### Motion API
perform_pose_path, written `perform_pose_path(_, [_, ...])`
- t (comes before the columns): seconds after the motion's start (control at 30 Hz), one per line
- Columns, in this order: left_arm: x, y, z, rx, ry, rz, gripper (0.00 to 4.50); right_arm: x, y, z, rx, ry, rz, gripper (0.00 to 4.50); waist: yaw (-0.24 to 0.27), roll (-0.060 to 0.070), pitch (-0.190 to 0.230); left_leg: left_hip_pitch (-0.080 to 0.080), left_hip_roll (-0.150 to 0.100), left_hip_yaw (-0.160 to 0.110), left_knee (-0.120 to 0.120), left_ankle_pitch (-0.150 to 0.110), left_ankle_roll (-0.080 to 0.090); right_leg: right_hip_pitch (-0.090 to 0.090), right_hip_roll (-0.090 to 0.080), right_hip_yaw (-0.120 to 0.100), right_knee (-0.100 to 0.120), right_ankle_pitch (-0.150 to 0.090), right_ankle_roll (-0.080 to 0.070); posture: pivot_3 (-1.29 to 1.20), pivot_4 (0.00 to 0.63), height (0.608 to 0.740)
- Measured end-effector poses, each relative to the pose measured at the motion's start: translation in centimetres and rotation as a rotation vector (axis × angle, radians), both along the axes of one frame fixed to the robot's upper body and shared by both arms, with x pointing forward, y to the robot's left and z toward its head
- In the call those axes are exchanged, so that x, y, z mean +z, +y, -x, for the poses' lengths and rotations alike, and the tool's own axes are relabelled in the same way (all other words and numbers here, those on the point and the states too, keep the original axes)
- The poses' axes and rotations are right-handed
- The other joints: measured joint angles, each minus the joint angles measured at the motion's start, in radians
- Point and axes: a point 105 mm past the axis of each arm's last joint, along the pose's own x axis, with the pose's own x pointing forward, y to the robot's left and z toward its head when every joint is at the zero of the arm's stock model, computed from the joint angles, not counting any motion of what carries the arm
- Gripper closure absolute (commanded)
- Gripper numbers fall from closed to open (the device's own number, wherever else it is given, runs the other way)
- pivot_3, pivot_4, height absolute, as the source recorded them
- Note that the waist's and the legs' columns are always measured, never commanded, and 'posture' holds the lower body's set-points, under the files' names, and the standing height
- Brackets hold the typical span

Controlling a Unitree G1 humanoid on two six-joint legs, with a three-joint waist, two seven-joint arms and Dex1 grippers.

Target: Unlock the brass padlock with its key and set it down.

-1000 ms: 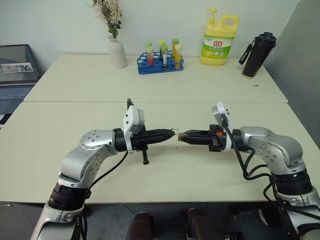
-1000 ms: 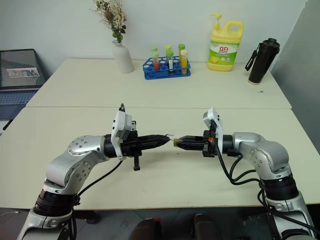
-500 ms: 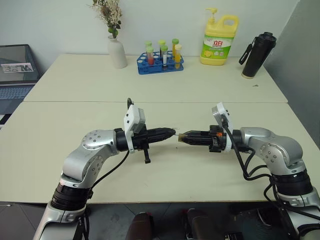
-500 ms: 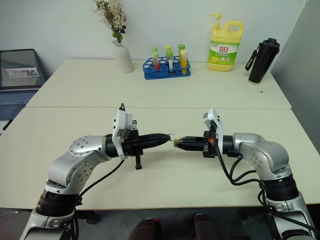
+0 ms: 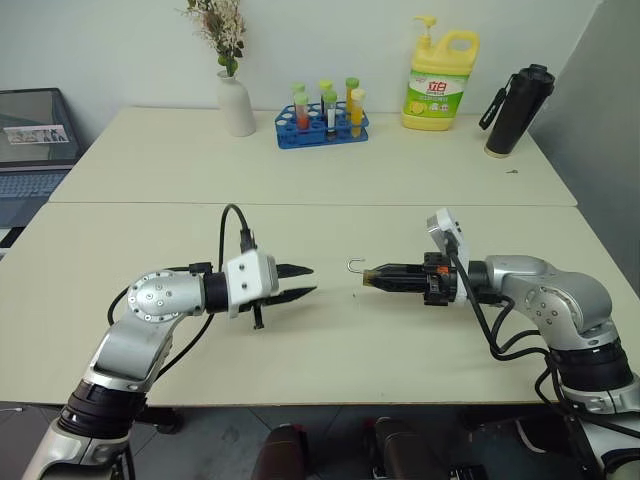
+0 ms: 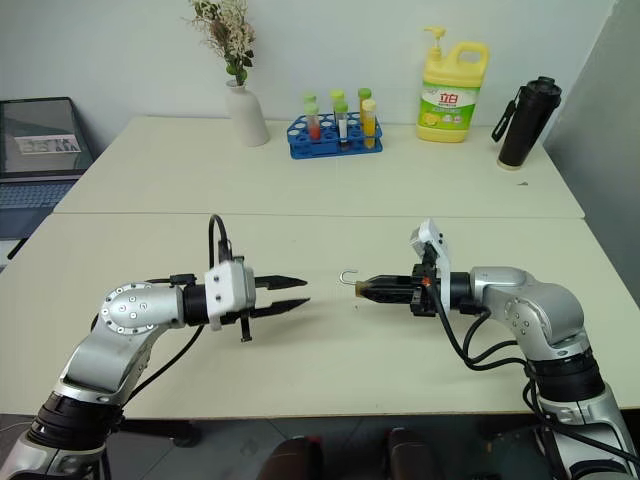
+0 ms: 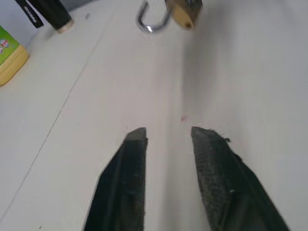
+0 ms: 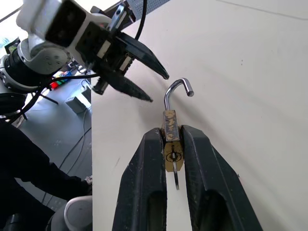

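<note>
The brass padlock is held above the cream table, pinched by its body in my right gripper, which is shut on it. Its silver shackle stands swung open like a hook and points toward my left gripper. A thin silvery key sticks out of the keyhole end, between the right fingers. My left gripper hovers a short way to the left of the padlock, open and with nothing in it, its fingers pointing at the lock.
Along the back of the table stand a white vase with dried flowers, a blue test-tube rack, a yellow soap bottle and a black flask. A laptop sits at the far left.
My left gripper has let go at the padlock, opened, rolled and drawn back to the left and slightly down. The shackle now shows free as an open hook. The right gripper has held still.
</note>
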Motion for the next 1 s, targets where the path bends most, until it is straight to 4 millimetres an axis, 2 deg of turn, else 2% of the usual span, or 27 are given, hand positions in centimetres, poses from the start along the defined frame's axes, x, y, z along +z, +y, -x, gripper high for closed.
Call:
perform_pose_path(0.13, [-0.1,-0.4,0.9,-0.057,-0.035,-0.002,0.76,-1.5,0.1,0.2,-0.026,0.121,0.043,4.34,0.000,0.000,0.000,0.000,0.000,0.000,0.000,0.000,0.000,0.000,-0.001,0.000,0.000,0.000,0.000,0.00,0.150,0.740])
perform_pose_path(0.27, [-1.1,-0.3,2.1,-0.094,0.050,-0.012,0.73,-3.1,0.0,0.3,-0.074,0.231,0.088,4.34,-0.001,0.000,0.000,0.000,0.001,0.000,-0.001,0.000,0.000,-0.001,0.000,0.000,0.000,0.000,0.000,0.00,0.150,0.740])
perform_pose_path(0.37, [-0.7,-0.7,2.5,-0.111,0.050,-0.005,0.73,-4.1,0.6,-0.1,-0.108,0.289,0.085,4.34,-0.002,0.000,0.000,0.000,0.001,0.000,0.000,0.000,0.000,-0.001,0.000,0.000,0.000,0.000,0.000,0.00,0.150,0.740])
perform_pose_path(0.7, [-0.6,-1.2,2.6,-0.118,0.066,-0.004,0.73,-6.6,1.2,-1.9,-0.192,0.392,0.134,4.34,-0.004,0.000,0.000,0.000,0.001,0.000,-0.001,0.000,0.000,-0.001,0.001,0.000,0.000,0.000,0.000,0.00,0.150,0.740])
perform_pose_path(0.8, [-0.9,-1.4,2.6,-0.121,0.070,-0.016,0.73,-7.2,0.7,-2.4,-0.231,0.427,0.168,3.35,-0.003,0.000,0.000,0.000,0.000,0.001,-0.001,0.000,0.000,-0.001,0.001,0.000,0.000,0.000,0.000,0.00,0.150,0.740])
perform_pose_path(1.0, [-0.9,-1.7,2.6,-0.123,0.067,-0.006,0.73,-6.5,0.2,-2.6,-0.222,0.398,0.174,1.30,-0.002,0.000,0.000,0.000,0.000,0.000,0.000,0.000,0.000,-0.001,0.001,0.000,0.000,0.000,0.000,0.00,0.150,0.740])
